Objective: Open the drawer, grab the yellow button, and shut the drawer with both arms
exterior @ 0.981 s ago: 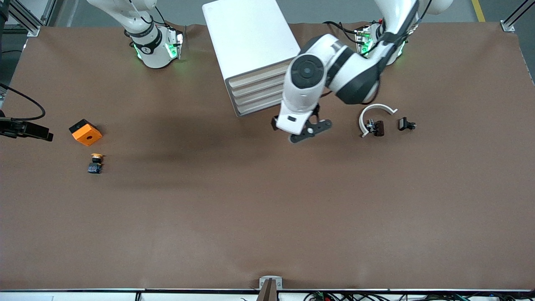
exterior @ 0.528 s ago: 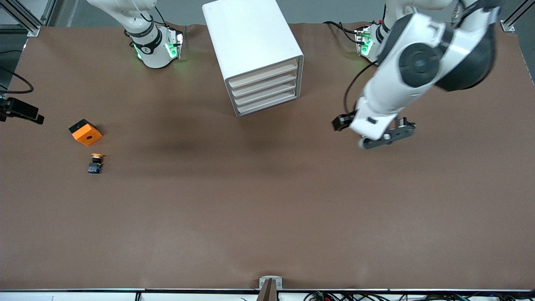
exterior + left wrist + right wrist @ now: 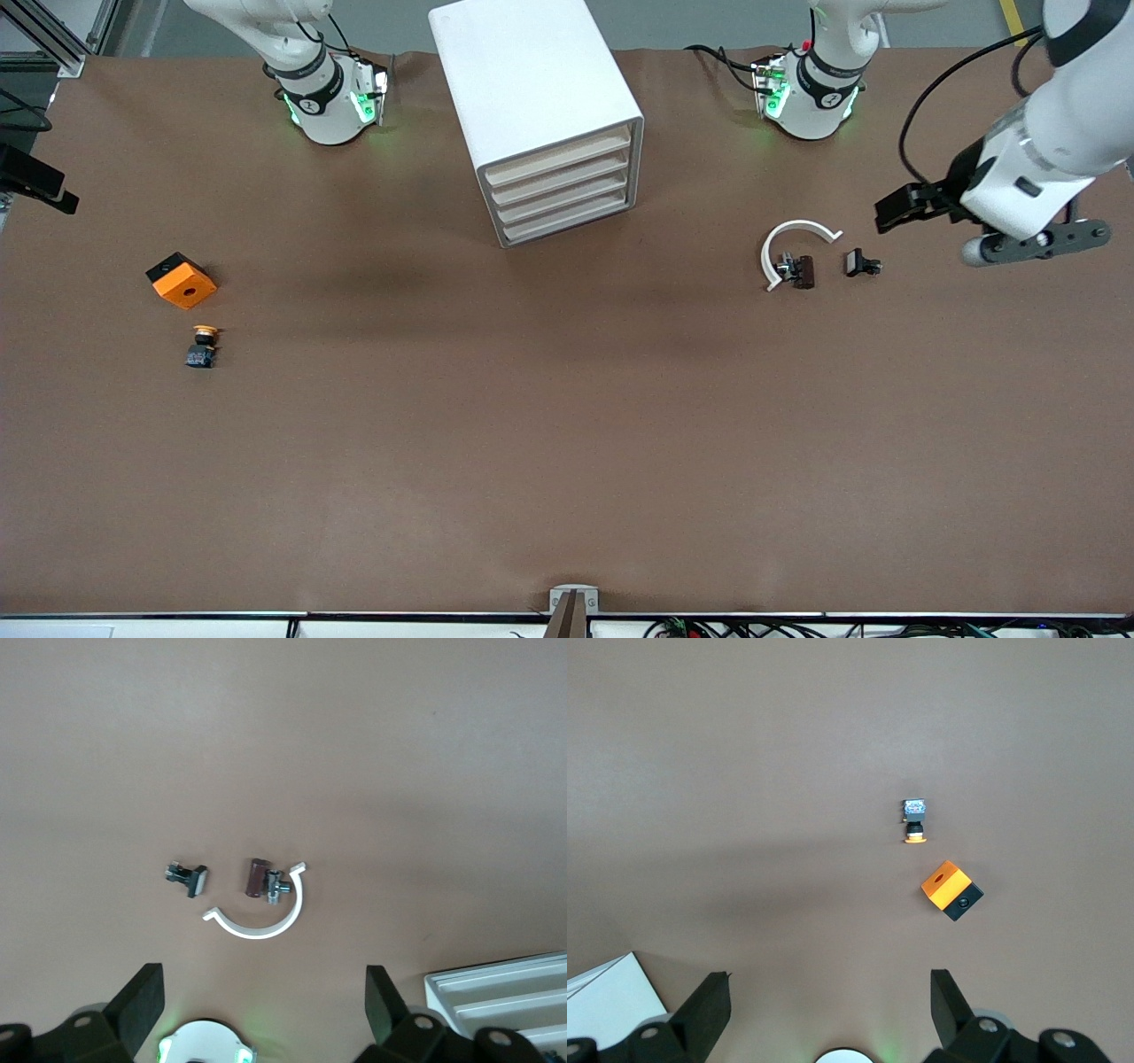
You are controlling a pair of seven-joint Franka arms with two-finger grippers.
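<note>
While empty, each hand (image 3: 257, 1010) (image 3: 828, 1010) seemingly gapes wide.

Robot lab, two arms (image 3: 1045, 151), brown table (image 3: 567, 443)

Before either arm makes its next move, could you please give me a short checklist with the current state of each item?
1. All four drawers, including the top drawer, shut: ok.
2. Button out on the table, nearer the front camera than the orange block: ok.
3. Left pincer open and empty, at the left arm's end: ok.
4. Right pincer open and empty: ok.
5. Black clips apart from both pincers: ok.
</note>
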